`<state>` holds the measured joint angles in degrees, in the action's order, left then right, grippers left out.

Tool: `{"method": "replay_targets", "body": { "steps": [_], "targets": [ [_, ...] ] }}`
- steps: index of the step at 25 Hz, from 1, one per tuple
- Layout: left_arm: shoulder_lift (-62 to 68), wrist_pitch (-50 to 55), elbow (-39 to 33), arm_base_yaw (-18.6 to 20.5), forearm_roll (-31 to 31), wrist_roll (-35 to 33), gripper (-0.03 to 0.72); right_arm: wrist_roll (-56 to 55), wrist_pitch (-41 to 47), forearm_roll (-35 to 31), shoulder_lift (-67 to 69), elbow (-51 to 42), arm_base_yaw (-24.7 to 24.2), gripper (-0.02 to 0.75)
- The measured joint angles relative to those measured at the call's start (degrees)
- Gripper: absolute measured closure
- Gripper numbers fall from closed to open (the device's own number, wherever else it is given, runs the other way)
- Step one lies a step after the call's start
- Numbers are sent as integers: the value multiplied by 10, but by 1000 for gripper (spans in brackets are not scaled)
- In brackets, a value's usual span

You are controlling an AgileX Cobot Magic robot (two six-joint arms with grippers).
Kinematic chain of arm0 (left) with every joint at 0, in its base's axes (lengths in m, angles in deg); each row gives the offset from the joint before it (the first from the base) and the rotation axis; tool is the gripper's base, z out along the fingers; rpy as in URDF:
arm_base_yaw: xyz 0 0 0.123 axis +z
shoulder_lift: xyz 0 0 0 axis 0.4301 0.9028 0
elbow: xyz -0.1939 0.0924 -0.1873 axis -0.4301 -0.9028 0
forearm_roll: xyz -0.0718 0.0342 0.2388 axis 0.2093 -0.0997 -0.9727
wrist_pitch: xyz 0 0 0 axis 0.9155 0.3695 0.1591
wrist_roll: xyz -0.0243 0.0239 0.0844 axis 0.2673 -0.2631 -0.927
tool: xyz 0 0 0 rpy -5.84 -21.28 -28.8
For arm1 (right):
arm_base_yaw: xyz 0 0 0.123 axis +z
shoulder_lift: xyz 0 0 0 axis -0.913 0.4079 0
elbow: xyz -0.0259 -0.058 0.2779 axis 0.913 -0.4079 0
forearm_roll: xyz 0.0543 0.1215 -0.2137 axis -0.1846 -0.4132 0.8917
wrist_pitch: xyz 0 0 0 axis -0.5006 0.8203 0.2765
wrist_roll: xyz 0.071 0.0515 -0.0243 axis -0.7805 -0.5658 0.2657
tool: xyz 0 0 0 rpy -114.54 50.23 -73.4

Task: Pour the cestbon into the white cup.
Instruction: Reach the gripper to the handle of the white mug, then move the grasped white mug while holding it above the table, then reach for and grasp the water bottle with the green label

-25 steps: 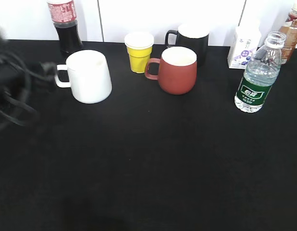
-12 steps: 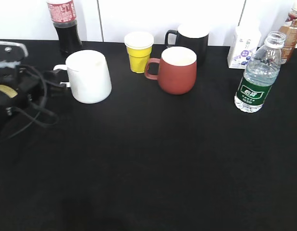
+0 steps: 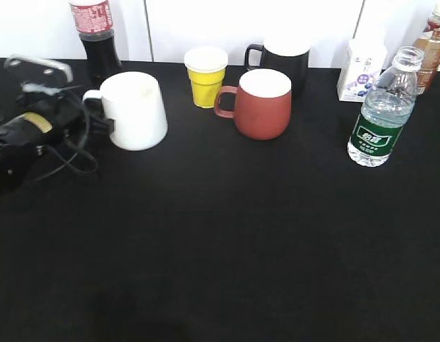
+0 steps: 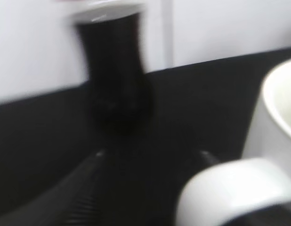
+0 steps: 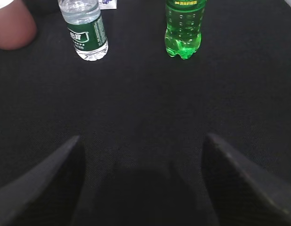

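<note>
Exterior view: left claw [image 3: 99, 117] at white cup [image 3: 134, 110] handle, grip unclear; right claw [image 5: 141, 155] agape.

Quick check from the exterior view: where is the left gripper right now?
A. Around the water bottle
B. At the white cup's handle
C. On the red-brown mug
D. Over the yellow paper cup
B: the left gripper sits against the handle side of the white cup, while the water bottle stands alone far to the right, untouched.

white cup [image 3: 134, 110], green-labelled clear cestbon [image 3: 382, 110], black table [image 3: 227, 242]
</note>
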<state>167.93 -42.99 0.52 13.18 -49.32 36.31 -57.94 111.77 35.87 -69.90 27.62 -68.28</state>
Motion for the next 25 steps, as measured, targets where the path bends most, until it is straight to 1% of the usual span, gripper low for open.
{"method": "replay_targets", "body": {
  "steps": [1, 2, 3, 5, 6, 8, 9, 11, 13, 15, 16, 17, 20, 21, 22, 23, 25],
  "targets": [
    [3, 2, 7, 1, -19, 2, 438, 0, 0, 0, 0, 0, 0, 153],
    [5, -2, 10, 1, -25, 8, 596, 0, 0, 0, 0, 0, 0, 153],
    [6, -5, 10, 1, -25, 24, 636, 0, 0, 0, 0, 0, 0, 153],
    [-2, -3, -5, 1, -32, 98, 639, 0, 0, 0, 0, 0, 0, 153],
    [-22, 2, -26, 1, -60, 129, 643, 0, 0, 0, 0, 0, 0, 153],
    [-90, 8, -74, 1, -152, 189, 645, 0, 0, 0, 0, 0, 0, 153],
    [-128, 0, -101, -3, -177, 203, 645, 0, 0, 0, 0, 0, 0, 153],
    [-202, -17, -151, -22, -208, 212, 645, 0, 0, 0, 0, 0, 0, 153],
    [-256, -17, -185, -64, -240, 213, 645, 0, 0, 0, 0, 0, 0, 153],
    [-278, -16, -204, -113, -248, 214, 645, 0, 0, 0, 0, 0, 0, 153],
    [-280, -15, -206, -132, -250, 214, 645, 0, 0, 0, 0, 0, 0, 153],
    [-280, -16, -206, -144, -246, 214, 645, 0, 0, 0, 0, 0, 0, 153],
    [-291, -15, -206, -147, -237, 214, 643, 0, 0, -1, 0, 0, 0, 153],
    [-295, -17, -206, -147, -237, 214, 641, 10, -6, -15, 2, 3, 0, 153],
    [-297, -16, -206, -147, -236, 214, 641, 56, -55, -50, 26, 14, 0, 153],
    [-297, -16, -206, -147, -236, 214, 639, 125, -140, -100, 64, 23, 0, 153],
    [-298, -16, -206, -147, -236, 214, 636, 232, -332, -178, 168, 27, 0, 153]
  ]
}}
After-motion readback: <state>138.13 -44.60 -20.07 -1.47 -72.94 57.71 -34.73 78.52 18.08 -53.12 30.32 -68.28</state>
